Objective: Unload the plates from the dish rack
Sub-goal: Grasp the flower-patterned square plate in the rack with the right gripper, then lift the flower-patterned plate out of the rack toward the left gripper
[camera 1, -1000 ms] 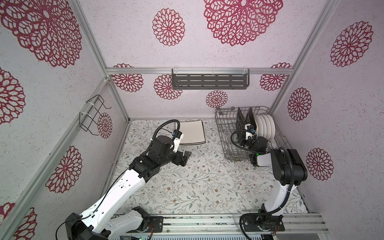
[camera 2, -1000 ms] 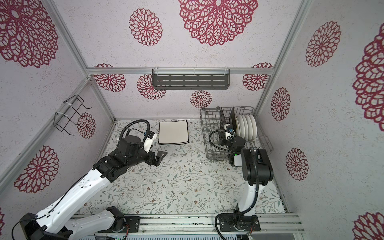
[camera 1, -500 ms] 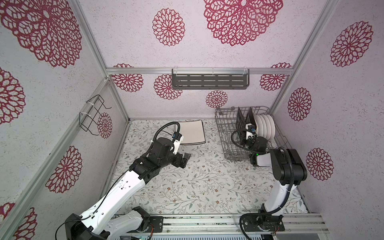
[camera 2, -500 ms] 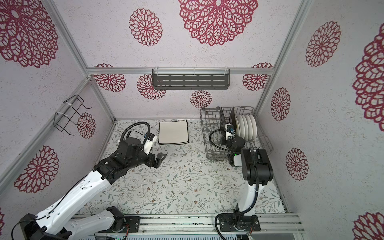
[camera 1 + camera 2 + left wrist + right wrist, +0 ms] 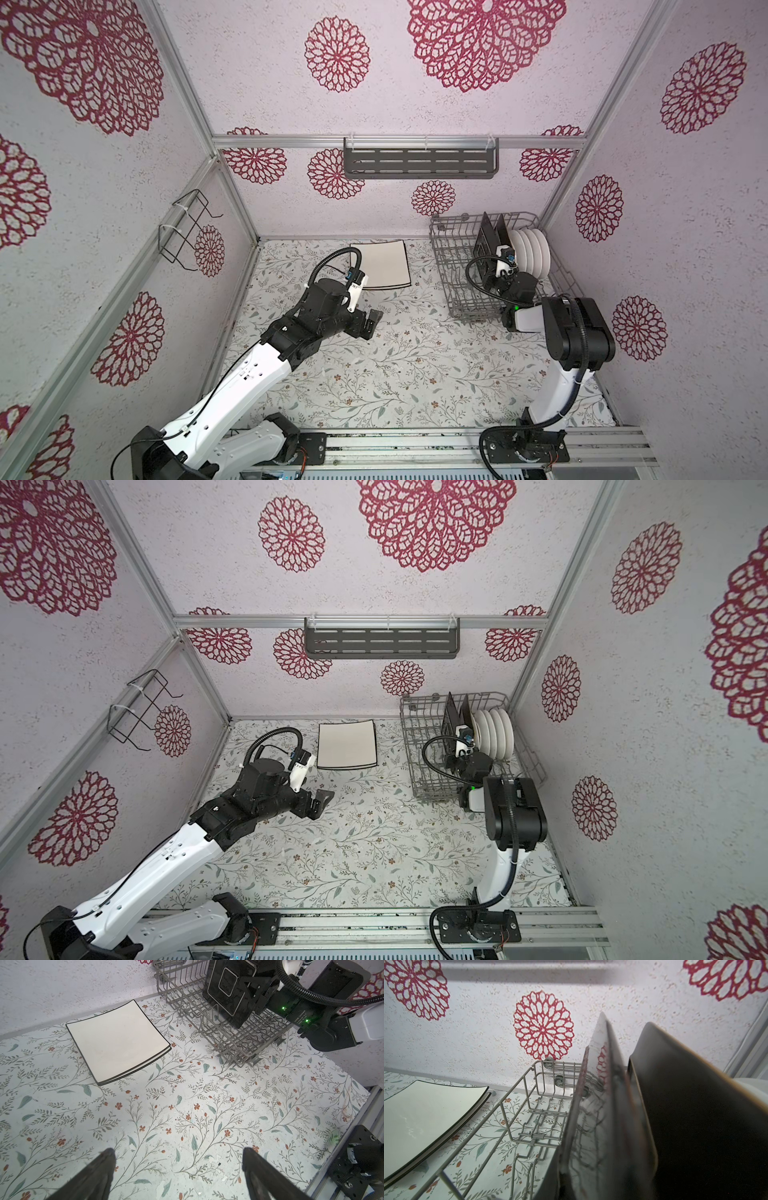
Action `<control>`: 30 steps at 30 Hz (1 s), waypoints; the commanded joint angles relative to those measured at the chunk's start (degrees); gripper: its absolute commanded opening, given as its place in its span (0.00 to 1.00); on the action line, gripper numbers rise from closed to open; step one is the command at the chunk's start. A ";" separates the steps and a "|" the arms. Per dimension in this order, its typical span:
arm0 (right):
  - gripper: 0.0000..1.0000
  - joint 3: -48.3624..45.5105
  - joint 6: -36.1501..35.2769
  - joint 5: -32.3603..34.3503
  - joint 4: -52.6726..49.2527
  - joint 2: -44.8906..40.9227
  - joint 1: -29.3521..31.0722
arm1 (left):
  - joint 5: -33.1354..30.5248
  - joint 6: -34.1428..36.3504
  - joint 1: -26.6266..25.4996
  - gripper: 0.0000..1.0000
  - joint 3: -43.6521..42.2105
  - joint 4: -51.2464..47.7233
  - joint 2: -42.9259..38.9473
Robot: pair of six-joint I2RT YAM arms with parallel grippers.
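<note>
**Right tool at the outer black plate; left tool spread above the surface**

Dish rack (image 5: pixel 451 266): grey wire, in the back right corner of the floral surface (image 5: pixel 415 374). The side toward the middle of the surface shows bare tines. The other side is loaded. The outer black plate (image 5: pixel 483 245) stands on edge facing the bare tines, with the inner black plate (image 5: pixel 501 232) just behind it. Beyond that is a close-packed row of round white plates (image 5: pixel 534 253), also on edge.

Cream plates (image 5: pixel 384 266): two, stacked flat on the surface just beside the rack, near the back wall. The left wrist view shows both dark rims, the upper plate slightly offset.

Right tool (image 5: pixel 252 986): reaches into the rack at the near edge of the outer black plate. In the left wrist view one finger lies across the plate's glossy face. In the right wrist view that plate (image 5: pixel 591 1105) runs edge-on through mid-frame with the inner black plate (image 5: pixel 685 1115) beside it. The fingers cannot be made out there. Clamped on the edge: most likely.

Left tool (image 5: pixel 177 1150): fingers (image 5: pixel 99 1169) well apart, with floral surface showing between them. It hangs above the surface in front of the cream plates, apart from them.
</note>
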 commanded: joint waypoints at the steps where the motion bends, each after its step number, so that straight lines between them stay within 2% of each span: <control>1: 0.08 3.11 4.80 -4.87 2.89 -2.82 1.64 | -0.53 -0.25 -0.81 0.97 -0.97 1.35 -0.94; 8: 0.06 5.03 -0.32 -3.76 -2.77 -6.42 3.39 | -0.13 0.15 -0.98 0.97 -0.89 3.26 -0.41; 20: 0.00 7.45 -4.22 -3.11 -8.04 -13.22 4.77 | -1.28 0.98 -0.98 0.97 -0.55 6.40 -0.18; 30: 0.00 8.63 -8.98 -2.34 -12.20 -19.67 7.90 | -2.99 0.07 -0.69 0.97 0.26 7.76 -2.57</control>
